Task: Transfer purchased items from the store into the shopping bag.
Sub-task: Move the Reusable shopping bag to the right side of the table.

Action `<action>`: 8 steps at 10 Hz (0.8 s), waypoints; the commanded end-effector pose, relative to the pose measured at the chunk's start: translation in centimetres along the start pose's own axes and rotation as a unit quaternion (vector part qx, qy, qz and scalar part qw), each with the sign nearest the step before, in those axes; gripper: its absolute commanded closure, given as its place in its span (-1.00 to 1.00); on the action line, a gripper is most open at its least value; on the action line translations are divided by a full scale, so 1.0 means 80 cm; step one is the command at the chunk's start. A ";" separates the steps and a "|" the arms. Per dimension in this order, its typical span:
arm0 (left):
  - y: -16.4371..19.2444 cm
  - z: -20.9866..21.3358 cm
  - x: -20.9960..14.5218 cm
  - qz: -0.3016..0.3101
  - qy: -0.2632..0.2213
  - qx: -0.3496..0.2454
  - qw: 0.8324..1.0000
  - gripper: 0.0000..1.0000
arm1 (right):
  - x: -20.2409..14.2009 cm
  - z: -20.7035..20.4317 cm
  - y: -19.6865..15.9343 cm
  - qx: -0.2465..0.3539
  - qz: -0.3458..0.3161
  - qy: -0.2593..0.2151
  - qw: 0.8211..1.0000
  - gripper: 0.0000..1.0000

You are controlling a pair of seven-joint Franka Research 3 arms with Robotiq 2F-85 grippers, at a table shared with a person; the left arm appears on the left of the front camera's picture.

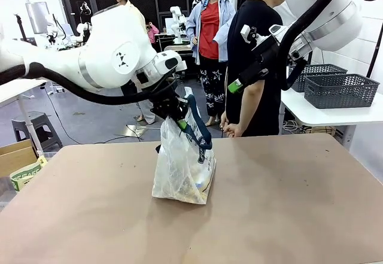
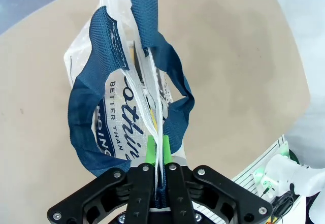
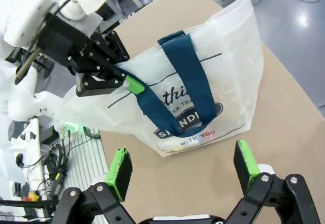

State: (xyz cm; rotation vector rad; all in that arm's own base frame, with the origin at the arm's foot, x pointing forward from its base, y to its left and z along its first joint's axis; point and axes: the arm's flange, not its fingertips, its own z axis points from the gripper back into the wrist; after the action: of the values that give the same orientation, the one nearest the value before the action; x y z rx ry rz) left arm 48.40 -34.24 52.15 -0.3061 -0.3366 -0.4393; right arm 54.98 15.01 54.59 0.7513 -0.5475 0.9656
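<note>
The shopping bag [image 1: 182, 171] stands on the tan table [image 1: 287, 204], translucent white with navy handles [image 2: 81, 112] and script lettering [image 3: 175, 99]. My left gripper [image 1: 179, 123] is shut on the bag's top edge and holds it upright. In the left wrist view its green pads [image 2: 151, 148] pinch the plastic rim between the handles. Yellowish purchased items [image 2: 152, 116] show faintly through the plastic. My right gripper [image 1: 236, 86] hangs open high above the table, right of the bag. Its wrist view looks down on the bag [image 3: 223, 71] past its spread fingers [image 3: 120, 170]. I cannot tell where the store is.
A person in black [image 1: 254, 66] stands at the table's far edge, hands down. Two dark grey mesh baskets [image 1: 338, 90] sit on a white side table at the right. A cardboard box [image 1: 18, 159] lies off the table's left edge.
</note>
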 end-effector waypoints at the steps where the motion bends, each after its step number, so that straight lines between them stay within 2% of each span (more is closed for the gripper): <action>1: -0.026 0.030 0.037 0.002 0.027 0.042 0.999 1.00 | 0.005 0.000 -0.002 0.005 -0.002 -0.007 1.000 -1.00; 2: -0.035 0.043 0.053 0.006 0.051 0.062 0.997 1.00 | 0.005 0.000 -0.002 0.005 -0.002 -0.007 1.000 -1.00; 4: -0.033 0.065 0.082 0.008 0.062 0.108 0.992 1.00 | 0.005 0.000 -0.002 0.005 -0.002 -0.007 1.000 -1.00; 6: -0.014 0.090 0.104 0.028 0.066 0.177 0.982 1.00 | 0.005 0.000 -0.002 0.005 -0.002 -0.007 1.000 -1.00; 8: 0.027 0.122 0.116 0.044 0.063 0.219 0.973 1.00 | 0.005 0.000 -0.002 0.005 -0.002 -0.007 1.000 -1.00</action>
State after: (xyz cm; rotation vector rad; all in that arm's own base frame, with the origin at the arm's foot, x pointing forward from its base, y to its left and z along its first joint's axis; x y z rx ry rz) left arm 53.82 -32.25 61.98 0.0931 -0.2728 -0.3153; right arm 55.04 14.94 54.65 0.7510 -0.5490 0.9649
